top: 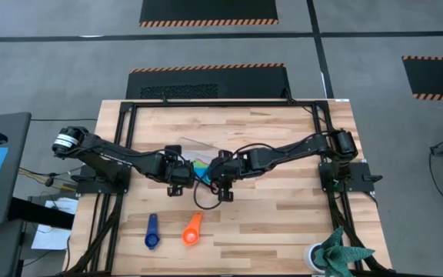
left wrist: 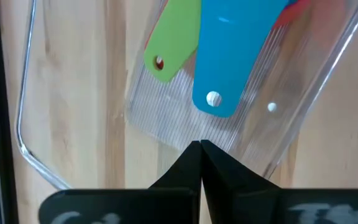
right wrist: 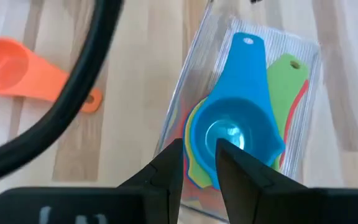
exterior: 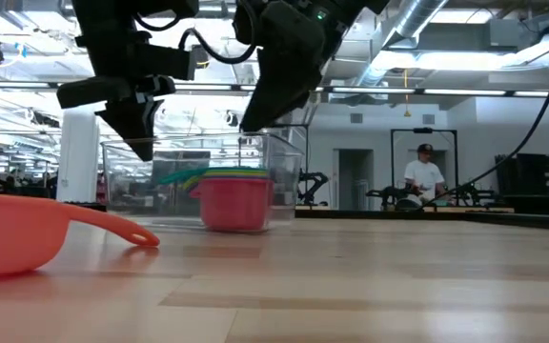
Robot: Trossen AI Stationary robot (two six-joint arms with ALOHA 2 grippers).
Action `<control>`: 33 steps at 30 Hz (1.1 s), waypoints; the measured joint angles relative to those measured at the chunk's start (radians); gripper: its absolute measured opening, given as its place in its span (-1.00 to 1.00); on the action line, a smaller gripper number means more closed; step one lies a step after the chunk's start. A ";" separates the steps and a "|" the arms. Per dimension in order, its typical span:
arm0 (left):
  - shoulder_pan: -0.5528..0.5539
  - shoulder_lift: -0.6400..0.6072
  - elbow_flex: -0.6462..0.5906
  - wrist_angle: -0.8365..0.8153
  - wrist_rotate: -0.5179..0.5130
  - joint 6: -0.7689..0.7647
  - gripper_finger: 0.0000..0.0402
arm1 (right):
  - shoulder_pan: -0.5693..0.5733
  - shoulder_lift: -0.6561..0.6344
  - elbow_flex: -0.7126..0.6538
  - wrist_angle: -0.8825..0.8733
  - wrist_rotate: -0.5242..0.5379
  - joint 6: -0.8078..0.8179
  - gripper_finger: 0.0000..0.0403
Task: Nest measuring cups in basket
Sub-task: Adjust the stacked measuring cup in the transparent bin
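Both fingers empty: left [left wrist: 201,149] pressed together, right [right wrist: 199,155] parted.

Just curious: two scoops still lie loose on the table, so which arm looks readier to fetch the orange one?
Probably the right gripper: its fingers are apart, empty. The left gripper is shut. Both hover at the clear plastic basket, away from the orange plastic scoop.
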 joint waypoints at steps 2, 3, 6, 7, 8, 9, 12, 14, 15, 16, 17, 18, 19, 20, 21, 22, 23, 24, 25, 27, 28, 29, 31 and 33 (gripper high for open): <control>0.000 0.000 0.000 -0.003 0.001 -0.014 -1.00 | 0.000 0.000 0.000 -0.012 0.006 0.000 -0.41; 0.000 0.000 0.000 -0.004 0.002 -0.020 -1.00 | 0.000 0.000 0.000 -0.016 0.012 0.002 -0.41; 0.000 0.000 0.000 -0.013 0.016 -0.039 -1.00 | 0.000 0.000 0.000 -0.027 0.030 0.021 -0.41; 0.000 0.000 0.000 -0.016 0.028 -0.047 -1.00 | 0.000 0.000 0.000 -0.035 0.041 0.027 -0.41; 0.000 0.000 0.000 -0.018 0.042 -0.049 -1.00 | 0.000 0.000 0.000 -0.040 0.051 0.030 -0.41; 0.000 0.000 0.000 -0.017 0.067 -0.050 -1.00 | -0.002 0.000 0.000 -0.040 0.054 0.030 -0.41; -0.002 0.000 0.000 -0.018 0.135 -0.068 -1.00 | -0.005 0.000 0.000 -0.040 0.054 0.033 -0.41; -0.008 0.000 0.000 -0.018 0.149 -0.077 -1.00 | -0.005 0.000 0.000 -0.039 0.060 0.033 -0.41; -0.012 0.000 0.002 -0.021 0.150 -0.078 -1.00 | -0.005 0.000 0.000 -0.039 0.071 0.034 -0.41; -0.016 0.000 0.008 -0.025 0.147 -0.078 -1.00 | -0.005 0.000 0.000 -0.040 0.079 0.033 -0.41; -0.018 0.000 0.016 -0.027 0.143 -0.078 -1.00 | -0.005 0.000 0.000 -0.039 0.086 0.033 -0.41; -0.018 0.000 0.024 -0.026 0.142 -0.077 -1.00 | -0.005 0.000 0.000 -0.039 0.095 0.033 -0.41; -0.019 0.000 0.033 -0.029 0.142 -0.077 -1.00 | -0.005 0.000 0.000 -0.038 0.100 0.033 -0.41; -0.019 0.000 0.044 -0.039 0.140 -0.076 -1.00 | -0.006 0.000 0.000 -0.035 0.101 0.033 -0.41; -0.019 0.000 0.058 -0.054 0.128 -0.072 -1.00 | -0.009 0.000 0.000 -0.033 0.101 0.033 -0.41; -0.019 0.000 0.074 -0.071 0.108 -0.066 -1.00 | -0.011 0.000 0.000 -0.031 0.100 0.033 -0.41; -0.019 0.000 0.088 -0.088 0.080 -0.058 -1.00 | -0.011 0.000 0.000 -0.029 0.101 0.031 -0.41; -0.019 0.000 0.103 -0.107 0.043 -0.042 -1.00 | -0.013 0.000 0.000 -0.029 0.104 0.026 -0.41; -0.017 0.000 0.114 -0.115 0.001 -0.025 -1.00 | -0.017 0.000 0.003 -0.032 0.120 0.026 -0.41; -0.008 0.000 0.123 -0.109 -0.066 0.030 -1.00 | -0.022 -0.011 0.021 -0.067 0.162 0.024 -0.41; 0.000 0.000 0.123 -0.105 -0.079 0.064 -1.00 | -0.024 -0.026 0.030 -0.096 0.188 0.023 -0.41; 0.008 0.000 0.122 -0.099 -0.083 0.098 -1.00 | -0.027 -0.041 0.041 -0.114 0.220 0.025 -0.41; 0.026 0.000 0.115 -0.072 -0.076 0.161 -1.00 | -0.029 -0.088 0.054 -0.174 0.288 0.050 -0.41; 0.046 0.000 0.106 -0.042 -0.059 0.236 -1.00 | -0.029 -0.152 0.056 -0.275 0.362 0.099 -0.41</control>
